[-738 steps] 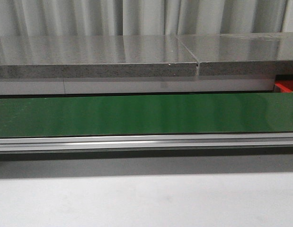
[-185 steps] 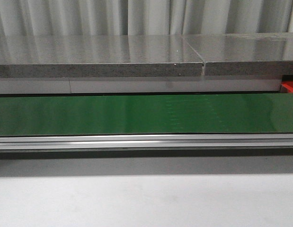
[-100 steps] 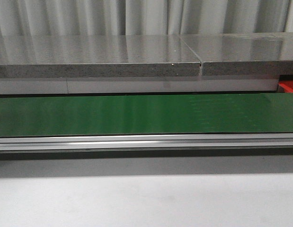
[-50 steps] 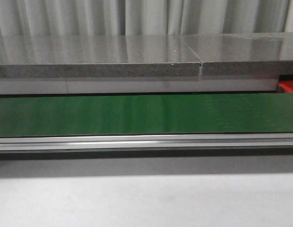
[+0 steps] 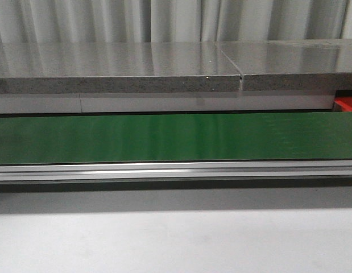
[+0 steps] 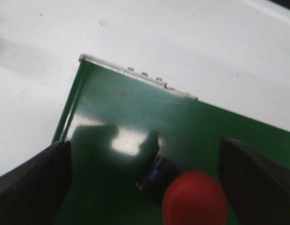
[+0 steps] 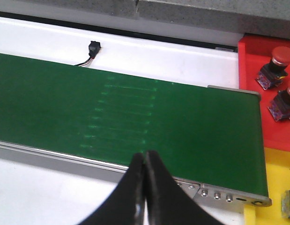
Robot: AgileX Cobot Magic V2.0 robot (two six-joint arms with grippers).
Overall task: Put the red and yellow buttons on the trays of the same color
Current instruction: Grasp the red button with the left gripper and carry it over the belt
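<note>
A red button (image 6: 195, 199) with a dark base lies tilted on the green belt (image 6: 112, 103) in the left wrist view. My left gripper (image 6: 145, 157) is open around it, one finger on each side, closer to the right one. My right gripper (image 7: 145, 161) is shut and empty above the belt's near rail. Beyond the belt's end, the red tray (image 7: 250, 93) holds two red buttons (image 7: 278, 58) (image 7: 287, 96). Beside it, the yellow tray (image 7: 271, 180) shows a dark button base (image 7: 289, 204) at the picture's edge. No yellow button top is visible.
The front view shows the bare green belt (image 5: 164, 139), its metal rail (image 5: 164, 169), a grey stone shelf (image 5: 119, 84) behind and a corner of the red tray (image 5: 346, 103). A small black sensor (image 7: 93, 47) with a cable sits behind the belt.
The front view shifted slightly sideways and partly back before one second ago; since then nothing in it has moved. No button or gripper appears in it.
</note>
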